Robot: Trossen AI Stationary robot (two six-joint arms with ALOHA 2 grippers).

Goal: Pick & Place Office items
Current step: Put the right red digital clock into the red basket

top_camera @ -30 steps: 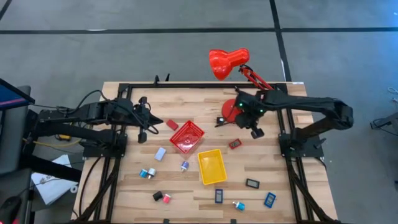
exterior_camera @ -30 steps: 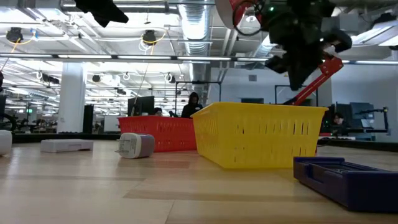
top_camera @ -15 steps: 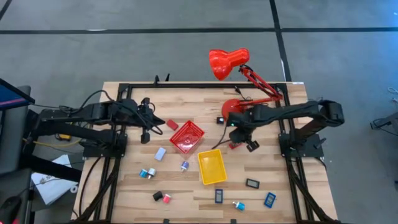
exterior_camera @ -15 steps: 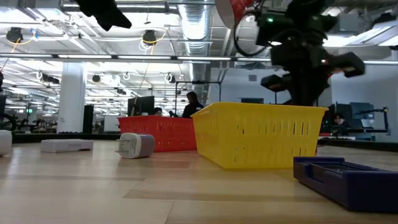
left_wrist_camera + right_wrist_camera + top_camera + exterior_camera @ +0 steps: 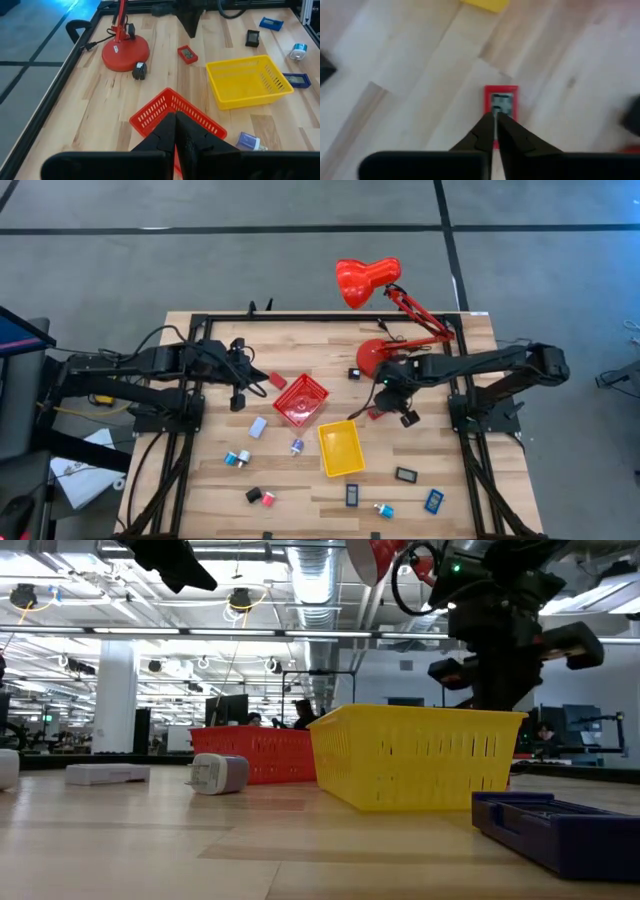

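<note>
My right tool [image 5: 495,116], fingers nearly together, hangs over the red item [image 5: 501,102], not touching it.

left gripper [image 5: 175,120] shut, raised; right gripper [image 5: 495,117] nearly closed, fingertips low over table.

No text, label, brand, number or sign can be read in any of the views. The small red item [image 5: 501,106] in the middle of the right wrist view has a grey panel on its face, but the marks on it are too blurred to read. The flat blue piece [image 5: 560,822] at the lower right of the low view shows no letters. The screens far back in the room, in the middle of the low view, are too small to read.
</note>
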